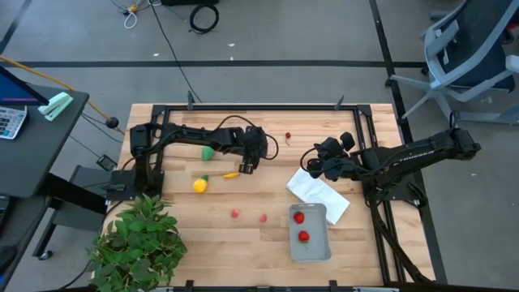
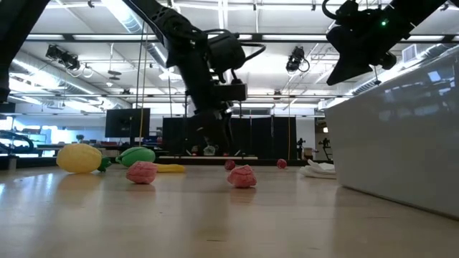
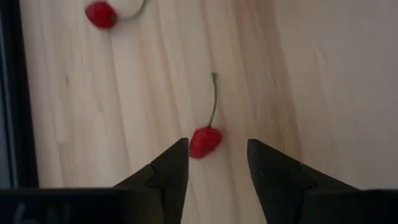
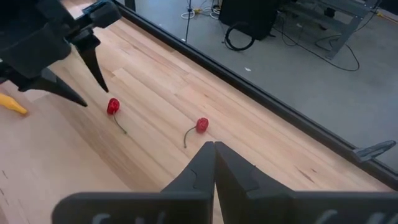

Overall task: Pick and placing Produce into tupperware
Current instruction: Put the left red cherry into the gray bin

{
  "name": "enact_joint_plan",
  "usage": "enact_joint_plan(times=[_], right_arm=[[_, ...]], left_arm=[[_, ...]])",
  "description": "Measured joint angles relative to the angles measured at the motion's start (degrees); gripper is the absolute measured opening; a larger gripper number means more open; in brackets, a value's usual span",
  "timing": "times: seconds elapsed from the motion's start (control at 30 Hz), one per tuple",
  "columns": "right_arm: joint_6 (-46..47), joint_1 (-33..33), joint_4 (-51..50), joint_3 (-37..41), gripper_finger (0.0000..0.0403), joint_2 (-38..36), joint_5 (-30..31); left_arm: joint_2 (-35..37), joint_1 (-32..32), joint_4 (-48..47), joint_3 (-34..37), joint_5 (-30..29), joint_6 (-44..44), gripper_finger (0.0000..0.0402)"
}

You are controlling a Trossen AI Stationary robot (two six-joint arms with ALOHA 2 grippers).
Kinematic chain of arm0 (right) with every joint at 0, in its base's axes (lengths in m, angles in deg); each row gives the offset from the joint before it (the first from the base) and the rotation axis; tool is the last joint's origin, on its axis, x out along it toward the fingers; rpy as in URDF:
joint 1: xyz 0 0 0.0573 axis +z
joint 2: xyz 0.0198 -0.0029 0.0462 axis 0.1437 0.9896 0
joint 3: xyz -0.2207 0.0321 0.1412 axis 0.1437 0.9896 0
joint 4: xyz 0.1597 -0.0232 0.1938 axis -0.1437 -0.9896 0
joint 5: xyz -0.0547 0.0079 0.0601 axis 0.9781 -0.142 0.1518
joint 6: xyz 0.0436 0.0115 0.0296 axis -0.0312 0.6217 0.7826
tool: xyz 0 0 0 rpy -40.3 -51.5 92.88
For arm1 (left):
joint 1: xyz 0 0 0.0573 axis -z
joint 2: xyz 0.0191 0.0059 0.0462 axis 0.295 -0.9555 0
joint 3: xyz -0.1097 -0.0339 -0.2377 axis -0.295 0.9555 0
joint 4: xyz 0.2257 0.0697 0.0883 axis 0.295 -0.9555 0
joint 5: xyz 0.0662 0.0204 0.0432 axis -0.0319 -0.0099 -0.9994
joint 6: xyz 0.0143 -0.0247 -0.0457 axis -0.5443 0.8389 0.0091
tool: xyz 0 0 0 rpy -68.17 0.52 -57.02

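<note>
My left gripper (image 1: 246, 165) hangs open over the table's middle. In the left wrist view its fingertips (image 3: 217, 152) stand on either side of a small red cherry (image 3: 204, 142) with a green stem; whether a finger touches it I cannot tell. A second cherry (image 1: 288, 136) lies farther back. The green oval (image 1: 208, 151), yellow lemon (image 1: 200, 185), orange piece (image 1: 230, 174) and two red pieces (image 1: 235, 213) (image 1: 263, 217) lie on the wood. The grey tupperware (image 1: 311, 247) holds two red pieces (image 1: 298, 216). My right gripper (image 4: 214, 148) is shut and empty, above the white cloth (image 1: 318, 196).
A leafy green plant (image 1: 138, 239) fills the near left corner. A black frame rail (image 1: 259, 106) runs along the far edge, with posts at both sides. Bare wood lies between the red pieces and the near edge. In the low view the tupperware wall (image 2: 401, 143) rises at the right.
</note>
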Motion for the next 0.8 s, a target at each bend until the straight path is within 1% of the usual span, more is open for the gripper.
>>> enact_joint_plan(times=[0.13,0.23,0.3,0.43,0.53,0.8], right_arm=[[0.0,0.0,0.0,0.0,0.0016,0.0,0.0],[0.0,0.0,0.0,0.0,0.0016,0.0,0.0],[0.0,0.0,0.0,0.0,0.0016,0.0,0.0],[0.0,0.0,0.0,0.0,0.0016,0.0,0.0],[0.0,0.0,0.0,0.0,0.0016,0.0,0.0],[0.0,0.0,0.0,0.0,0.0016,0.0,-0.1]], left_arm=[[-0.6,-0.1,1.2,-0.1,0.6,-2.1,0.0191],[-1.0,-0.2,2.5,-0.2,4.2,-2.0,0.0199],[-1.1,-0.3,1.8,-0.1,5.2,-1.9,0.0201],[-1.8,-1.2,2.4,0.0,5.2,-2.2,0.0199],[-2.8,-2.4,4.8,-0.2,5.2,-1.8,0.0198],[-5.5,-3.9,5.6,-0.1,5.8,-1.5,0.0203]])
